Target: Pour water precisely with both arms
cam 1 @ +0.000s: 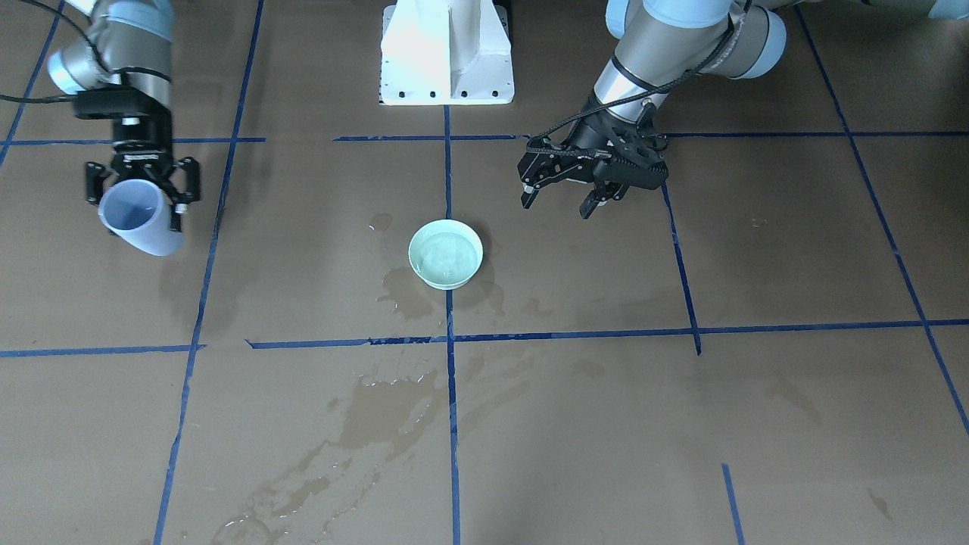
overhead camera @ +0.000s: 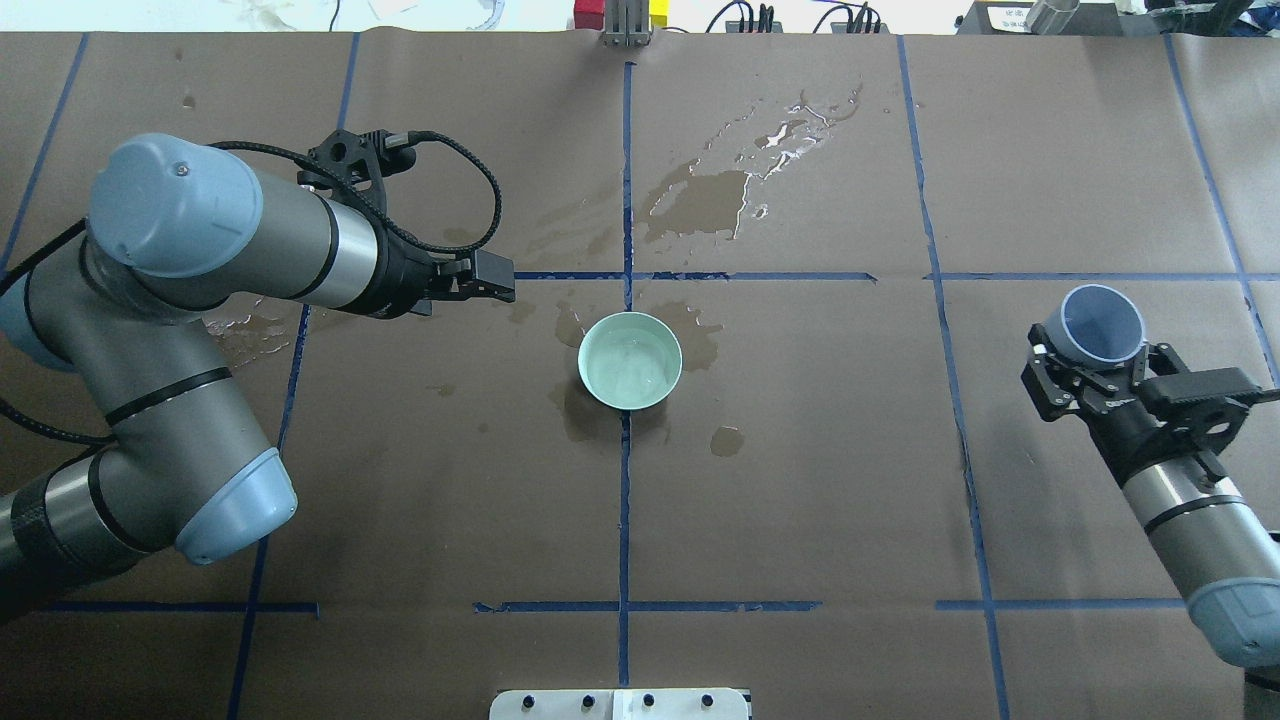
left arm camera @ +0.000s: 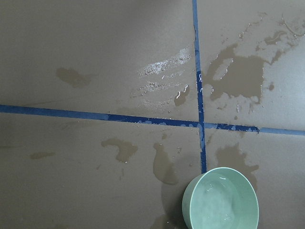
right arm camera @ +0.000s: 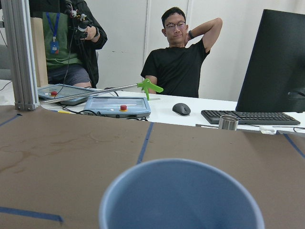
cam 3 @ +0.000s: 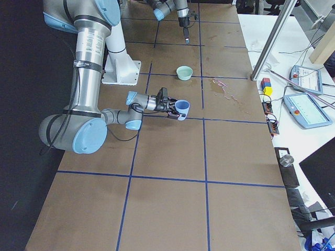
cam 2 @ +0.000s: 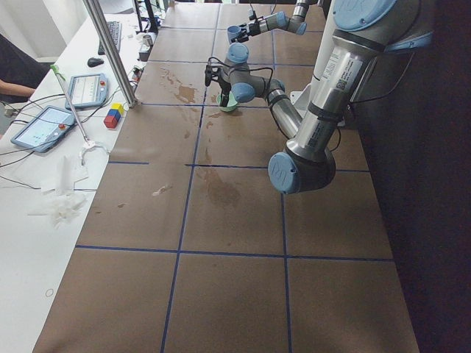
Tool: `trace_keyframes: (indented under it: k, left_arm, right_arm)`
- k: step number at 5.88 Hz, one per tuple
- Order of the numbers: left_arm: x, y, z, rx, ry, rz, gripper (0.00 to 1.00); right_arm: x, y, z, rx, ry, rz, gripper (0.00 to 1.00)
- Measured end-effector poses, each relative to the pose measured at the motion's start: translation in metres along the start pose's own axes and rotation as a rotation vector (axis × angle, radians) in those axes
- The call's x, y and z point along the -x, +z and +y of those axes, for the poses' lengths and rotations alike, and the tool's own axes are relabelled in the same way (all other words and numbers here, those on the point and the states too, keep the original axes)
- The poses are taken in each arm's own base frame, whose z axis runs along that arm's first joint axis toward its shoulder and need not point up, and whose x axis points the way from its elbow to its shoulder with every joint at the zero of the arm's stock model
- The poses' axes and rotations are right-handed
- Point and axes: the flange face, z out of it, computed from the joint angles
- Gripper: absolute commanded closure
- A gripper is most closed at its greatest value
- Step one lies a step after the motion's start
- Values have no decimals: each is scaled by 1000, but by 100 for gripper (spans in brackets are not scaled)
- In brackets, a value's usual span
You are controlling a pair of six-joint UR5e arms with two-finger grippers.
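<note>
Overhead exterior view: clear water point(overhead camera: 630, 368) sits in the round pale-green bowl point(overhead camera: 592, 340). The black left gripper point(cam 1: 556, 204), jaws apart and empty, hovers near the bowl; the right gripper point(overhead camera: 1100, 352), jaws clamped on a tilted blue-grey plastic cup point(overhead camera: 1103, 322), hangs well apart from it.
</note>
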Motion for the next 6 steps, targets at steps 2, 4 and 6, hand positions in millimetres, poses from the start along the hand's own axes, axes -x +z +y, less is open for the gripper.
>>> trace_keyframes:
  k: [2, 4, 6]
  left_arm:
    - [4, 1, 1, 3, -1, -6, 0]
    - [5, -1, 2, 2, -1, -5, 0]
    - [6, -1, 2, 1, 0, -6, 0]
  right_arm:
    - [-56, 0, 34, 4, -8, 5, 99]
    - [-79, 4, 56, -4, 15, -8, 96]
    - [-92, 6, 69, 3, 13, 5, 96]
